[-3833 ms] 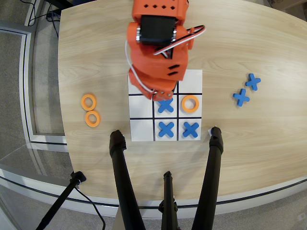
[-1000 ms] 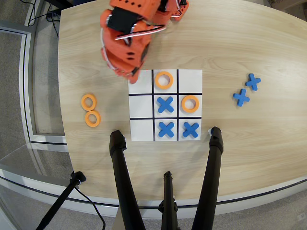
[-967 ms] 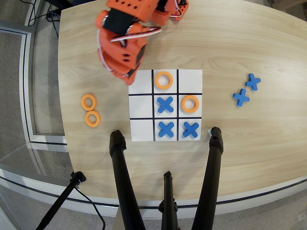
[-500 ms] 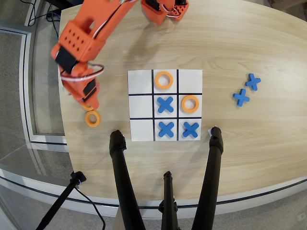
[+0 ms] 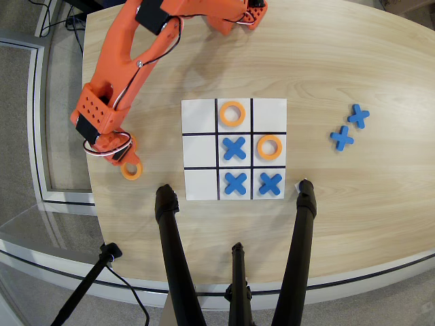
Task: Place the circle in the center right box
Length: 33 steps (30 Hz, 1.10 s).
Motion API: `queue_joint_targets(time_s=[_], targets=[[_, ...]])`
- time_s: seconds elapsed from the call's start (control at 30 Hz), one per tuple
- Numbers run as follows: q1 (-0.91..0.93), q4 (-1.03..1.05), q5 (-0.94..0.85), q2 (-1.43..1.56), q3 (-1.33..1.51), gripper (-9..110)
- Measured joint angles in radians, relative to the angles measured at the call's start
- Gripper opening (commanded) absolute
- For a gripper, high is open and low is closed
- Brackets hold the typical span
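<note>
The wooden table [image 5: 353,61] is filling the overhead view, pale and curved at its edges. Across its upper left the orange arm [image 5: 126,54] is stretching from its base at the top edge down toward the table's left side. Black tripod legs [image 5: 173,258] are rising into view from the bottom.

In the middle the white three-by-three board [image 5: 200,183] is lying flat. One orange ring [image 5: 232,113] is sitting in the top middle cell. Another orange ring [image 5: 270,147] is sitting in the cell on the right of the middle row, the center right box [image 5: 270,132] as this view shows it. Blue crosses [image 5: 235,149] are occupying the centre cell, the bottom middle cell and the bottom right cell. Two spare blue crosses [image 5: 350,127] are lying well apart from the board on the right.

Over on the left, the gripper [image 5: 119,151] is hanging low over the loose rings beside the board. The circle [image 5: 132,170] is lying flat on the wood just below the gripper's tip, out in the open. A second loose ring [image 5: 129,141] is peeking out from under the gripper, mostly covered by it. The jaws are hidden beneath the wrist from this angle, so I cannot tell whether they are apart or closed on that ring.
</note>
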Motion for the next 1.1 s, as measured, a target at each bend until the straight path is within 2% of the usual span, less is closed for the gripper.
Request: queue_joint_targets(time_s=[0.53,1.1], targets=[[-0.066,0.061,0.071,-0.029,-0.018,25],[0.008,0.06,0.04,-0.129,-0.11,25]])
